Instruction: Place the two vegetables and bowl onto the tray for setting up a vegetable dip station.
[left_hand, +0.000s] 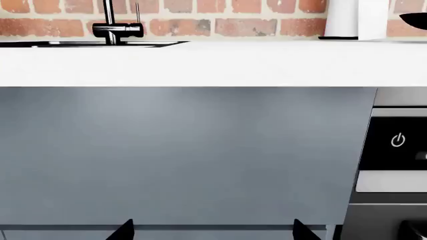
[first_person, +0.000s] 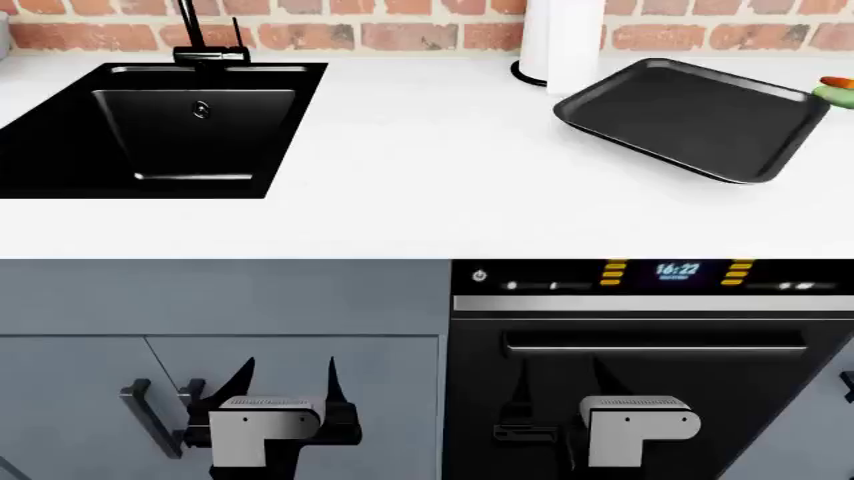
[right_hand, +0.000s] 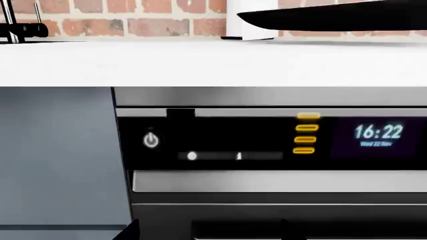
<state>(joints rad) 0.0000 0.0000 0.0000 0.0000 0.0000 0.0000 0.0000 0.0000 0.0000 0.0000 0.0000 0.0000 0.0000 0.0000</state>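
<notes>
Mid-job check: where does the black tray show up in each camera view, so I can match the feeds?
Head view: the tray lies on the counter at upper right, beside the paper-towel roll.
Right wrist view: seen edge-on as a dark band at the top right.
Left wrist view: only a dark tip at the right edge, apparently its corner.
Shared landmark: the paper-towel roll.

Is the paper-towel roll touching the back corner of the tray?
Cannot tell. In the head view the tray reaches right up to the paper-towel roll, with no gap showing. In the right wrist view the tray overlaps the roll, hiding any contact.
</notes>
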